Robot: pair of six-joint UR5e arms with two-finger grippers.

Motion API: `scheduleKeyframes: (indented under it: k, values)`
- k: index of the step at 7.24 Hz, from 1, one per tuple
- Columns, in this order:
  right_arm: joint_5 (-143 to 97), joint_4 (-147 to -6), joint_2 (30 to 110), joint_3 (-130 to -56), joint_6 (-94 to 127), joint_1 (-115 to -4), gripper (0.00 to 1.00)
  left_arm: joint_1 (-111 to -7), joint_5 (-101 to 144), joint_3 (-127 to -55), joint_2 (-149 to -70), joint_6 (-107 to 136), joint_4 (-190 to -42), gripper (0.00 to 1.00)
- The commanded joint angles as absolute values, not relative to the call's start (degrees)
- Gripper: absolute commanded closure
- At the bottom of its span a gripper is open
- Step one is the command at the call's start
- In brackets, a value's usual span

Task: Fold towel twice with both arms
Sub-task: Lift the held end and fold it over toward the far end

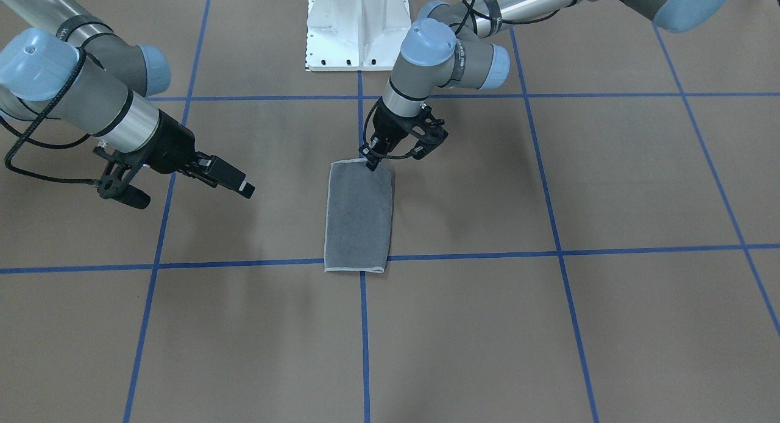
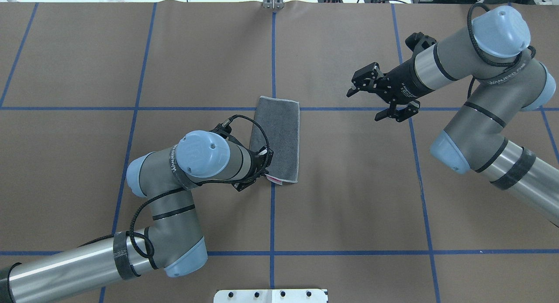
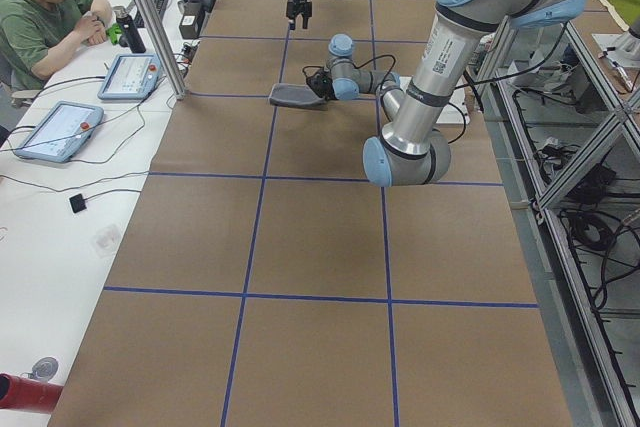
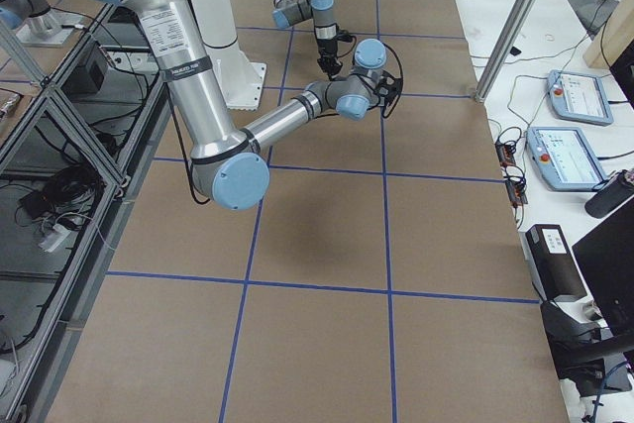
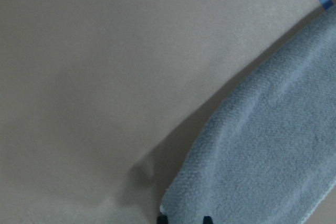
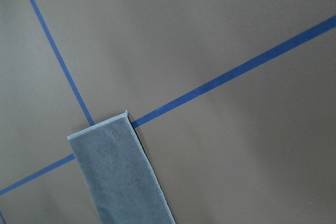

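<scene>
Terry cloth in dark grey with a light grey stitched border, the small towel [image 1: 358, 219] lies folded once into a long narrow strip on the brown paper-covered surface [image 1: 548, 325]. Its far end rests on a crossing of the blue tape lines [image 1: 475, 255]. The left hand [image 1: 370, 162] is down at the strip's robot-side end and looks pinched closed on a corner there. A sliver of the pink face [image 2: 275, 179] shows at that end in the overhead view. The right hand [image 2: 363, 105] hovers well apart over bare surface, jaws spread and empty.

The cloth looks light, limp and grippy, so it should sag and drag rather than slide. At a two-layer corner, one layer may slip out of the pinch. For the second fold, both layers want pinching at the two corners of one short end, then carrying low to the other end.
</scene>
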State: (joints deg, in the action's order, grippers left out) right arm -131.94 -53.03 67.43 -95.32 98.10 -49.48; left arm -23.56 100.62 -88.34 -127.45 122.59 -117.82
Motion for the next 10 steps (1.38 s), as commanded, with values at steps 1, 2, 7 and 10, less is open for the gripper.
scheduleKeyframes:
  k: [1,2,7,10]
  values:
    - [-132.01,-53.0,67.59,-95.36,98.09,-49.48,0.0,-23.73,100.72,-89.38,-127.62,122.78,-117.6,1.0]
    - [-132.01,-52.91,67.59,-95.36,98.09,-49.48,0.0,-25.21,100.81,-89.38,-127.97,122.7,-117.6,1.0]
    - [-131.92,-52.91,67.94,-95.71,96.06,-49.57,0.0,-31.02,100.81,-84.75,-133.31,123.13,-117.86,1.0]
    - [-131.92,-52.91,67.94,-95.54,96.06,-49.57,0.0,-34.35,100.9,-74.91,-141.48,122.96,-118.39,1.0]
